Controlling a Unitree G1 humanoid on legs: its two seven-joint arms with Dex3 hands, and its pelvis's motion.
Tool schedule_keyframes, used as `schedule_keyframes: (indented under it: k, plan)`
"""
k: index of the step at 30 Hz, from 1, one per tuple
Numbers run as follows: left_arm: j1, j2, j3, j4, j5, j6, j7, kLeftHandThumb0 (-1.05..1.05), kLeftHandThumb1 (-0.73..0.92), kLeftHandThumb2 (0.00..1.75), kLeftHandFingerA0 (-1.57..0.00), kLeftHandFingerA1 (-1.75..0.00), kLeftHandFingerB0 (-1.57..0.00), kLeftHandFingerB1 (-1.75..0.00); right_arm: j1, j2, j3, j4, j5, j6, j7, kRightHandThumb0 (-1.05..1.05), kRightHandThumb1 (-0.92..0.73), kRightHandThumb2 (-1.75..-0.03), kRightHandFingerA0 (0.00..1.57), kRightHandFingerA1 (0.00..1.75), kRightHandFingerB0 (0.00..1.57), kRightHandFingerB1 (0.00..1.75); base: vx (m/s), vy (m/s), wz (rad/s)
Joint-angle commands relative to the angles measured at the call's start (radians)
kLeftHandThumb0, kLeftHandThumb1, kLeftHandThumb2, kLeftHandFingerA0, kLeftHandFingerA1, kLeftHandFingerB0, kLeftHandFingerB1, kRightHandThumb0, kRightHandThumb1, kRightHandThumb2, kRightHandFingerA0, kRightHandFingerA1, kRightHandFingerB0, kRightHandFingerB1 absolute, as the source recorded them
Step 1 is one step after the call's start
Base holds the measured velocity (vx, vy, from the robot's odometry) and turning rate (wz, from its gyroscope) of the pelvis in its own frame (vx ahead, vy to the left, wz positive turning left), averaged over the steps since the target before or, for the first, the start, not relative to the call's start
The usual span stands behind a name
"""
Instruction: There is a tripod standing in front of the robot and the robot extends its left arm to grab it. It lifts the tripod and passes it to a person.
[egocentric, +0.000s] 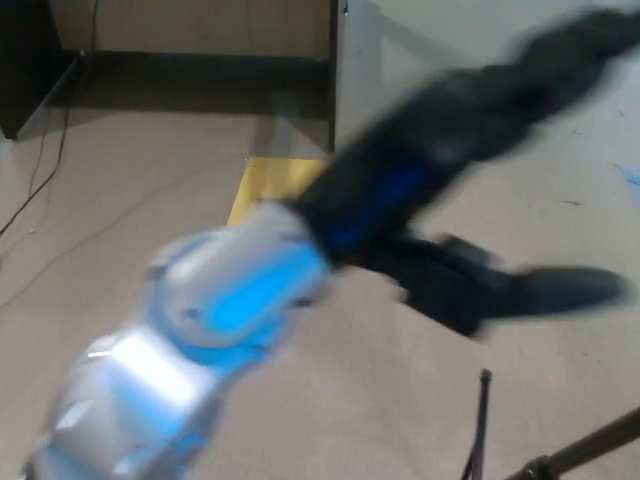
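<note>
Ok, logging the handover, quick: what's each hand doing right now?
Left hand: too motion-blurred to tell, open or shut.
Right hand: not in view.

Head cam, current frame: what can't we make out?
- Left hand: motion-blurred, so open or shut is unclear.
- Tripod: only two thin legs show at the bottom right; the rest is cut off by the frame edge.
- Yellow sheet on the floor: mostly hidden behind the left arm.
- Right hand and the person: not in view.
</note>
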Motion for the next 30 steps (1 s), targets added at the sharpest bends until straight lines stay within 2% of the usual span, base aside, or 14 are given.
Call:
schedule_keyframes:
  k: [1,6,11,13,14,15,16,18,19,20,26,27,28,30]
  plan:
    - [0.251,0.099,0.19,0.004,-0.062,-0.116,-0.084,-0.71,0.43,0.77,0.0,-0.04,0.0,0.0,0.007,-0.017,0.005,0.007,-0.005,0.001,0.012,-0.41,-0.71,-0.61,0.63,0.42,0.46,0.36,0.0,0.0,0.0]
    - [0.635,0.098,0.323,0.152,0.027,-0.312,-0.023,-0.68,0.42,0.77,0.0,-0.16,0.0,-0.01,0.015,-0.011,0.012,0.01,-0.007,-0.003,0.02,-0.4,-0.72,-0.62,0.6,0.42,0.45,0.36,0.0,0.0,0.0]
    - [0.826,0.058,0.415,0.354,0.095,-0.507,0.07,-0.71,0.44,0.79,0.0,-0.39,-0.1,-0.11,0.011,-0.002,0.003,0.015,0.003,0.001,0.021,-0.4,-0.71,-0.61,0.62,0.42,0.46,0.36,0.0,0.0,0.0]
    - [0.886,0.079,0.437,0.487,0.133,-0.597,0.098,-0.61,0.4,0.77,-0.07,-0.44,-0.03,-0.24,0.009,-0.003,0.005,0.014,-0.003,0.012,0.008,-0.4,-0.71,-0.61,0.63,0.42,0.46,0.36,0.0,0.0,0.0]
    - [0.898,0.1,0.439,0.591,0.148,-0.662,0.1,-0.54,0.55,0.57,-0.16,-0.36,-0.08,-0.22,0.009,-0.005,0.003,0.019,-0.001,0.007,0.012,-0.4,-0.71,-0.61,0.61,0.42,0.46,0.36,0.0,0.0,0.0]
    - [0.904,0.105,0.44,0.625,0.151,-0.685,0.1,-0.52,0.46,0.68,-0.09,-0.41,-0.08,-0.32,0.01,-0.005,0.002,0.02,-0.001,0.009,0.011,-0.4,-0.71,-0.61,0.62,0.42,0.46,0.36,0.0,0.0,0.0]
    - [0.924,0.117,0.441,0.705,0.154,-0.742,0.093,-0.28,0.46,0.95,-0.04,-0.51,0.0,-0.48,0.017,-0.006,0.002,0.021,-0.001,0.006,0.009,-0.4,-0.71,-0.61,0.62,0.42,0.47,0.36,0.0,0.0,0.0]
    - [0.944,0.15,0.426,0.794,0.188,-0.782,0.112,-0.27,0.48,0.96,-0.03,-0.5,-0.01,-0.47,0.021,-0.005,0.002,0.023,-0.001,0.007,0.011,-0.4,-0.71,-0.61,0.64,0.43,0.46,0.36,0.0,0.0,0.0]
    - [0.955,0.18,0.41,0.885,0.223,-0.86,0.134,-0.47,0.56,0.67,-0.16,-0.4,-0.15,-0.34,0.026,-0.005,0.006,0.023,-0.005,0.004,0.01,-0.4,-0.71,-0.61,0.64,0.43,0.46,0.36,0.0,0.0,0.0]
    - [0.962,0.195,0.406,0.951,0.235,-0.895,0.149,-0.25,0.47,0.97,-0.09,-0.52,-0.06,-0.49,0.03,-0.003,0.01,0.023,-0.01,0.002,0.004,-0.4,-0.71,-0.62,0.64,0.43,0.47,0.36,0.0,0.0,0.0]
    - [0.914,0.304,0.28,1.217,0.364,-0.902,0.302,-0.24,0.47,0.98,-0.13,-0.52,-0.11,-0.5,0.02,0.016,-0.002,0.039,0.002,0.022,0.001,-0.4,-0.73,-0.61,0.62,0.41,0.47,0.36,0.0,0.0,0.0]
    - [0.902,0.306,0.28,1.226,0.348,-0.881,0.277,-0.4,0.62,0.58,-0.29,-0.37,-0.26,-0.32,0.018,0.015,-0.006,0.04,0.006,0.022,0.002,-0.4,-0.73,-0.61,0.62,0.41,0.47,0.37,0.0,0.0,0.0]
    - [0.885,0.316,0.275,1.237,0.329,-0.85,0.234,-0.44,0.66,0.6,-0.42,-0.38,-0.34,-0.34,0.019,0.014,-0.007,0.04,0.005,0.021,-0.002,-0.4,-0.73,-0.61,0.66,0.43,0.47,0.37,0.0,0.0,0.0]
    - [0.86,0.342,0.255,1.257,0.317,-0.812,0.173,-0.45,0.67,0.59,-0.45,-0.39,-0.36,-0.34,0.022,0.011,-0.005,0.037,0.001,0.019,-0.01,-0.4,-0.73,-0.61,0.67,0.43,0.48,0.37,0.0,0.0,0.0]
